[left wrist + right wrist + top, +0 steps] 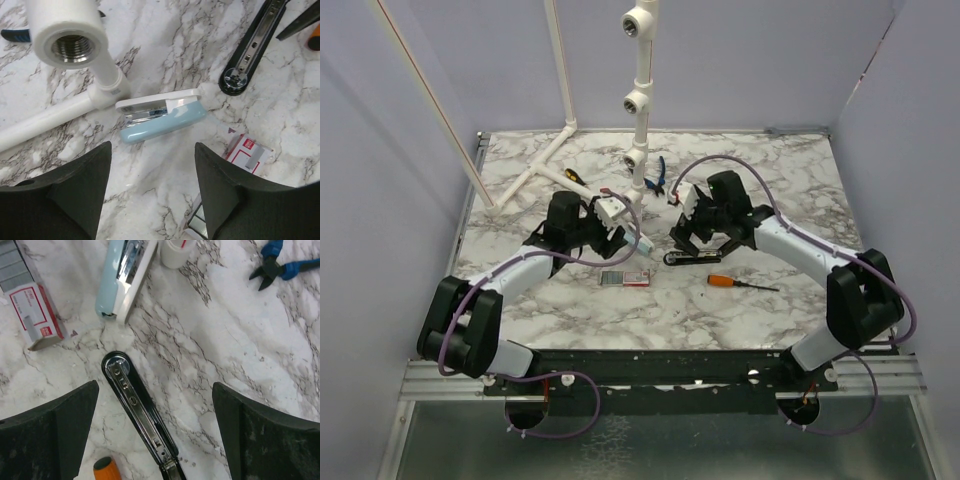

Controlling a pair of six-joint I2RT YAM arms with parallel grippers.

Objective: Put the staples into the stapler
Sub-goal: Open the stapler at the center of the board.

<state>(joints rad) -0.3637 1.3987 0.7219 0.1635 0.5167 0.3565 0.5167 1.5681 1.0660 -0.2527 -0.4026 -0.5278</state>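
- Left wrist view: left fingers (75,200) spread, empty, above pale teal bar (165,120).
- Over black stapler (142,425) on bench (225,340), right fingers (50,435) wide apart, empty.
- Red-marked staples box (35,315) lies nearby.

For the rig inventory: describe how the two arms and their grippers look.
Both the left arm and the right arm have white tube-like links between chunky black joints, with a thin purple cable looping along each. The left gripper and right gripper each have two broad, matte black fingers tapering to blunt tips. No markings show.
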